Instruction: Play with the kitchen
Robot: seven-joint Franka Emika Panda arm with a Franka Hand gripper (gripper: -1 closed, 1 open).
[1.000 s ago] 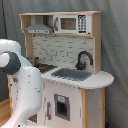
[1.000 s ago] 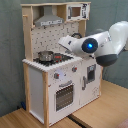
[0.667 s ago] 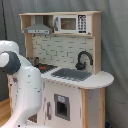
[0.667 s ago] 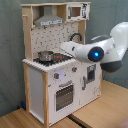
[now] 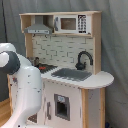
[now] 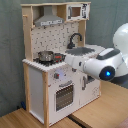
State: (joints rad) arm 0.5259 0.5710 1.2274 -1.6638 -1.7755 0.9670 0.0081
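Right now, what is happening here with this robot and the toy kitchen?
A white robot arm is reaching toward the kitchen, a toy of pale wood and white panels. In the second exterior view the arm crosses in front of the counter, near the stovetop where a small metal pot stands. The end of the arm is hidden behind its own body, so I cannot tell what it touches, if anything. The black faucet and the sink stand free, and the oven door looks closed.

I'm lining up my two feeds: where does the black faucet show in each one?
First exterior view: the black faucet is right of centre, behind the sink.
Second exterior view: the faucet is centre, above the white arm.
Shared landmark: the grey hood.
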